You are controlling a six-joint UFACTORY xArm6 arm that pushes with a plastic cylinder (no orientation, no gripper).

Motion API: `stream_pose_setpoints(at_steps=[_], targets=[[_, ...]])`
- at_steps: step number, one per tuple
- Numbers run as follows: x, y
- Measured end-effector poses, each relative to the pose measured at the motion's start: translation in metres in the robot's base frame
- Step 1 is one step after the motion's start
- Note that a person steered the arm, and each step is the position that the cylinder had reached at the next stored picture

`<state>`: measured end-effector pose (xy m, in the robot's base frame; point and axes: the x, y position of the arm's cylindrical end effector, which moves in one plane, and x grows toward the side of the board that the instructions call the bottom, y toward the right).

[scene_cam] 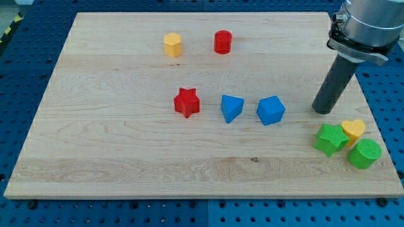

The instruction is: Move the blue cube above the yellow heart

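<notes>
The blue cube (271,111) lies right of the board's middle. The yellow heart (354,130) lies near the view's lower right, touching a green star (331,139) and a green cylinder (365,153). My tip (324,111) rests on the board to the right of the blue cube, with a gap between them, and up-left of the yellow heart.
A second blue block, wedge-like (231,108), lies left of the cube, and a red star (187,102) left of that. A yellow hexagonal block (173,45) and a red cylinder (223,42) sit near the view's top. The wooden board (126,151) ends close to the green blocks.
</notes>
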<state>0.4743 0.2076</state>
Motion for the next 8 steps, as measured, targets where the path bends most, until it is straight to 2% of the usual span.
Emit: stream_pose_setpoints(at_steps=[2, 4, 6, 7, 8], targets=[[0.0, -0.003], [0.029, -0.025], [0.048, -0.093], [0.04, -0.133], [0.039, -0.137]])
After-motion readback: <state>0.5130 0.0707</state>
